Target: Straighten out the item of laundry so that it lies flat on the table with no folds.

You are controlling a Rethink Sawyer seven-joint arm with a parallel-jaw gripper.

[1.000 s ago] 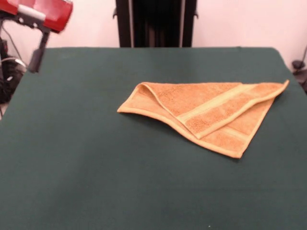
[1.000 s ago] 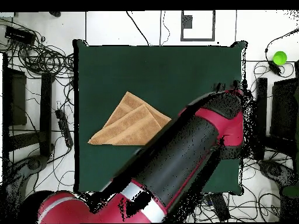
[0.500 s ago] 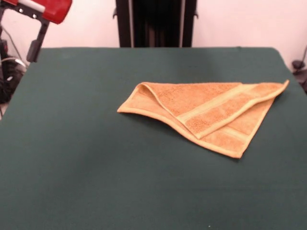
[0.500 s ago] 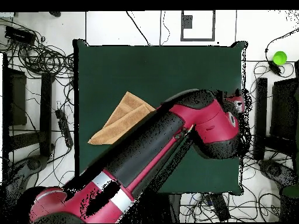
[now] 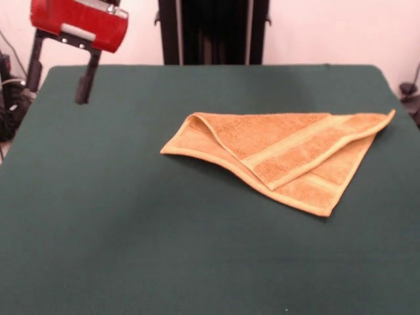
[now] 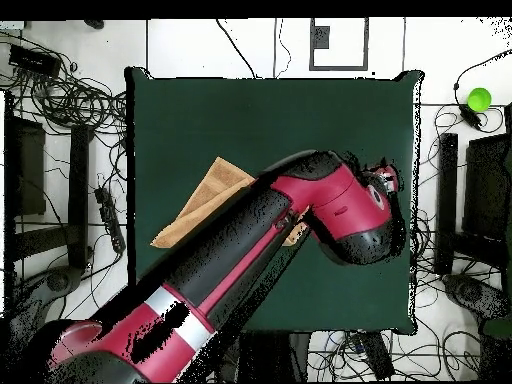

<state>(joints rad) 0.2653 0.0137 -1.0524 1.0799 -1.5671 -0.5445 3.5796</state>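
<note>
The jaws stand apart with nothing between them; the gripper [image 5: 59, 69] hangs in the air above the far corner of the table [image 5: 131, 249], well apart from the towel [image 5: 282, 154]. In the overhead view the red arm [image 6: 250, 260] covers a big part of the cloth.

The towel lies on the other side of the table, folded over itself into a triangle shape, one banded flap on top. I judge the step is the approach, with no grasp yet. The next move needs to reach a corner of the upper flap, pinch it and pull it open.
</note>
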